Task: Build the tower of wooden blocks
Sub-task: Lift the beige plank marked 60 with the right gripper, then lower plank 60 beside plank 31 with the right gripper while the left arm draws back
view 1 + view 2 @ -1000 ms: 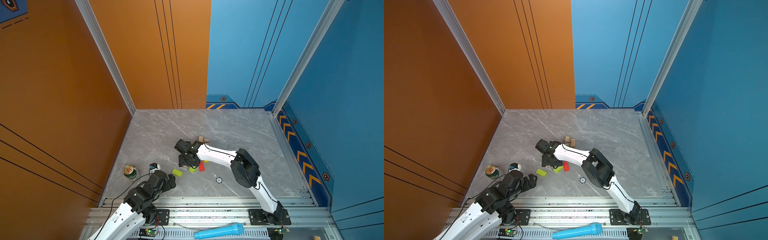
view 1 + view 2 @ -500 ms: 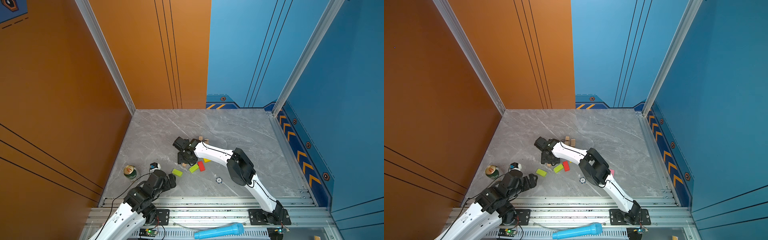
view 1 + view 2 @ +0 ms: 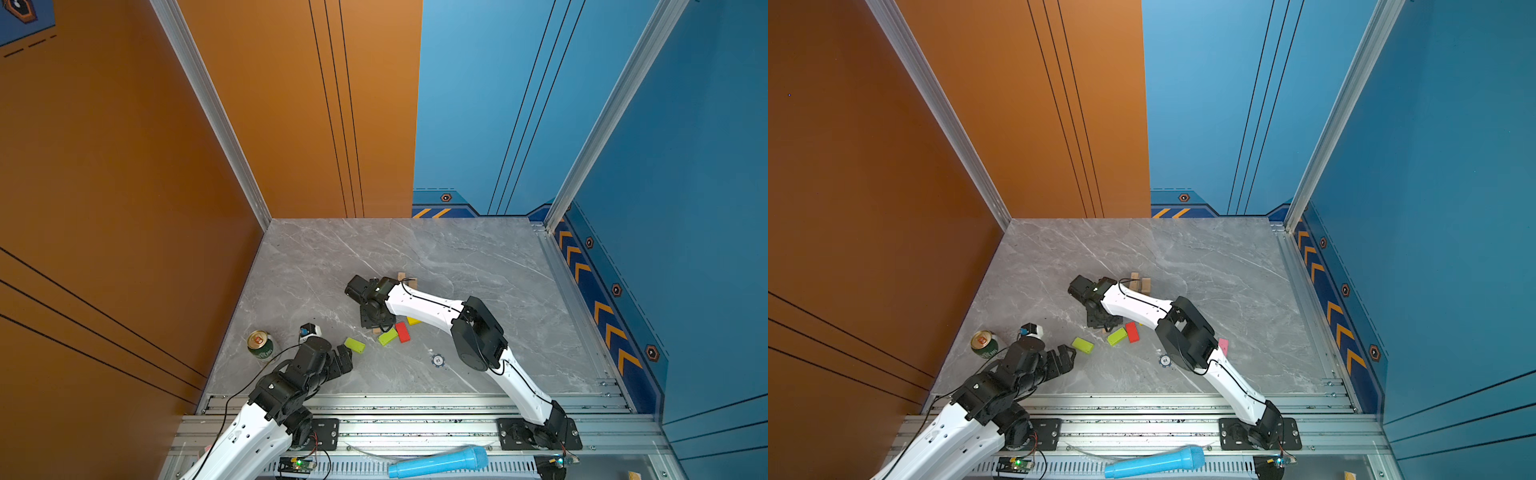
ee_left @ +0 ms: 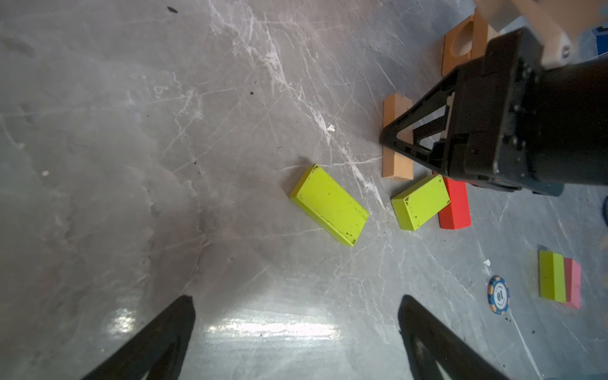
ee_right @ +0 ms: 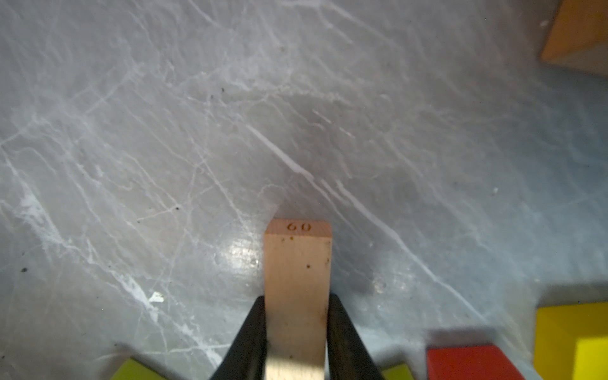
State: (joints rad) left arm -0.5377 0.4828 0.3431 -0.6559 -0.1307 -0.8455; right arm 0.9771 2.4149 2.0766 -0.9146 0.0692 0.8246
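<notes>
Grasp of a plain tan block (image 5: 297, 263) by the right hand (image 5: 296, 304), jaws closed on its long sides, down at the bench (image 3: 457, 257) just beside the red block (image 3: 402, 331).
Right arm (image 3: 424, 305) spans the loose wood blocks: a low swing could sweep the red block and the lime green block (image 4: 419, 202) touching it. Left hand (image 4: 296, 306), jaws wide and empty, sits well apart from the red block, out of the way. Drink can (image 3: 259, 344) stands farther off on that side. Tan pair (image 3: 1140, 284) beyond the red block is probably the tower's base; a rough placing could topple it. Plain tan block projects far past the fingertips (image 5: 256, 316) and may pivot on lifting. Poker token (image 3: 437, 360) lies near the red block, harmless.
</notes>
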